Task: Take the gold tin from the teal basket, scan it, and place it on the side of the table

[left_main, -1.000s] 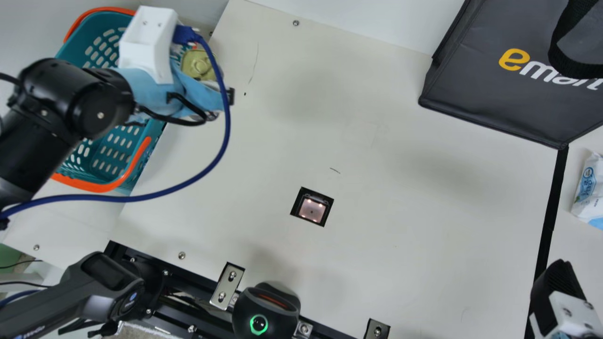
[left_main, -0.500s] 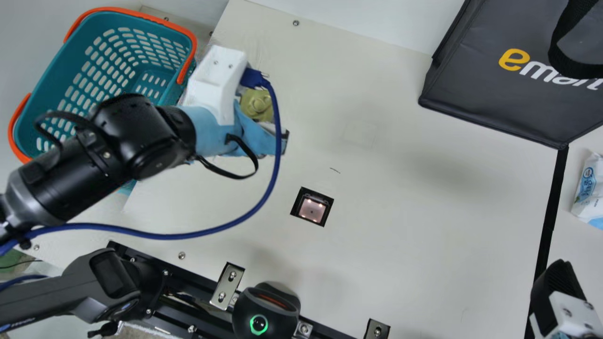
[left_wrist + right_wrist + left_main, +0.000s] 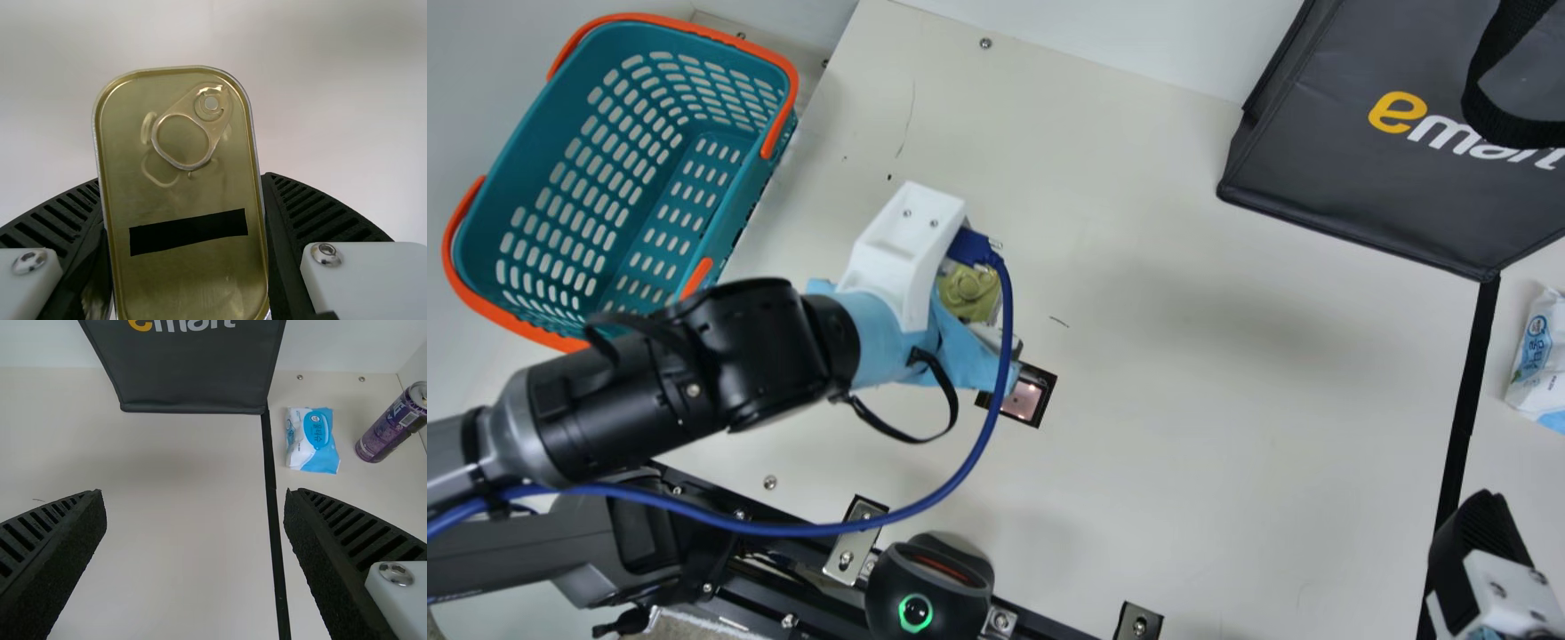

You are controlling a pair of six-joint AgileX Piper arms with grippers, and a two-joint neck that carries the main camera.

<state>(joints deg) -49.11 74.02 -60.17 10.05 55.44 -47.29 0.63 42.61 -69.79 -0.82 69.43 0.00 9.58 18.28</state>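
Gold tin (image 3: 193, 193) between the left jaws

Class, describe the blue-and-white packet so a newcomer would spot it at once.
Find the big dark bag at the main view's upper right, then the long black strip running from its lower corner. The packet lies just right of that strip. It is flat and white-and-blue, whereas its neighbour is a purple can.

The tin (image 3: 190, 197) is gold with one black stripe (image 3: 189, 232) — the basket (image 3: 535, 151) teal.
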